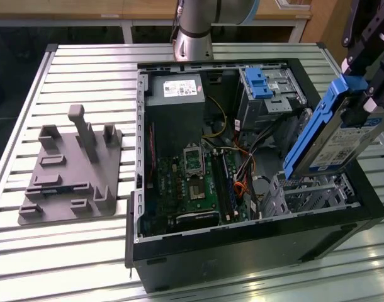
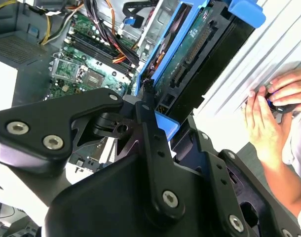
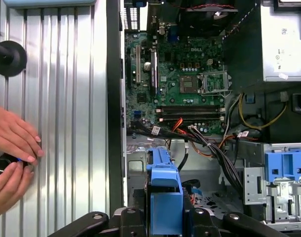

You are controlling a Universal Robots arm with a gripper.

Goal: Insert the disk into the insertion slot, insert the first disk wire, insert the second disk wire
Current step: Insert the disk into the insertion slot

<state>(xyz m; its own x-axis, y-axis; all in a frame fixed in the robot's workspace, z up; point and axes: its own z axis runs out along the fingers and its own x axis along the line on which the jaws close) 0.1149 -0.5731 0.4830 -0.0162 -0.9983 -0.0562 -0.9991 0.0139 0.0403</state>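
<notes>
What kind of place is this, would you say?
Probably a robotics lab bench: an open computer case on a slatted metal table, a grey fixture plate beside it, and the gripper holding the disk.

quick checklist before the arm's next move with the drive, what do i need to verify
1. Grip: gripper shut on the disk, at its blue carrier. Ok.
2. Alignment: the disk hangs about upright over the insertion slot. Ok.
3. Slot free: the part that shows looks empty. Ok.
4. Wires clear of the slot: they run close beside it. Cannot tell.
5. Person's hands away: they rest on the table right beside the case. Not ok.
</notes>
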